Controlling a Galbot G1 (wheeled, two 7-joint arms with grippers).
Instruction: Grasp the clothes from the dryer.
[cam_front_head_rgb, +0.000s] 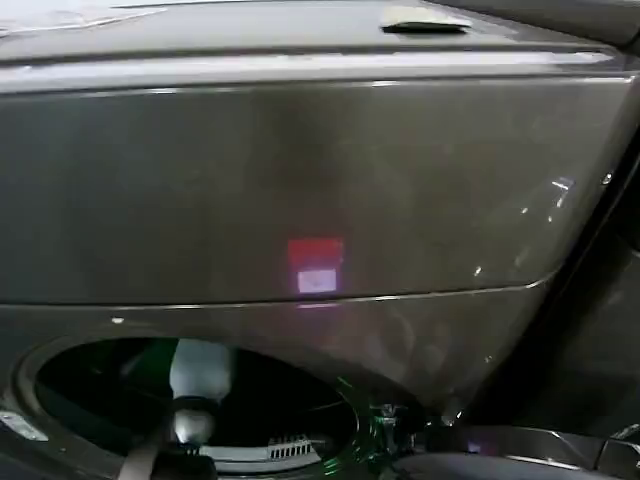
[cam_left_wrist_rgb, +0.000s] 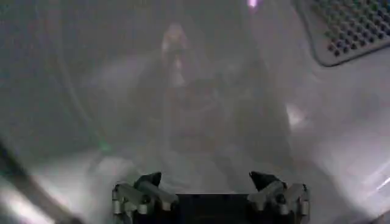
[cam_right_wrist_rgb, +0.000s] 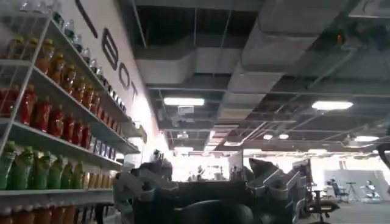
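The dryer (cam_front_head_rgb: 300, 180) stands close in front of me in the head view, bronze-grey, its round porthole (cam_front_head_rgb: 100, 390) open at the lower left. My left arm (cam_front_head_rgb: 195, 400) reaches in through that opening. In the left wrist view my left gripper (cam_left_wrist_rgb: 206, 179) is open inside the dim metal drum (cam_left_wrist_rgb: 91, 91), with nothing between its fingertips (cam_left_wrist_rgb: 149, 180). I cannot make out the clothes in the haze there. My right gripper (cam_right_wrist_rgb: 207, 173) is open and empty, held away from the machine and pointing out into the room.
A perforated panel (cam_left_wrist_rgb: 350, 27) sits on the drum wall, off to one side ahead of the left gripper. A small flat pale object (cam_front_head_rgb: 425, 18) lies on the dryer's top. Shelves of bottled drinks (cam_right_wrist_rgb: 55, 122) stand beside the right gripper.
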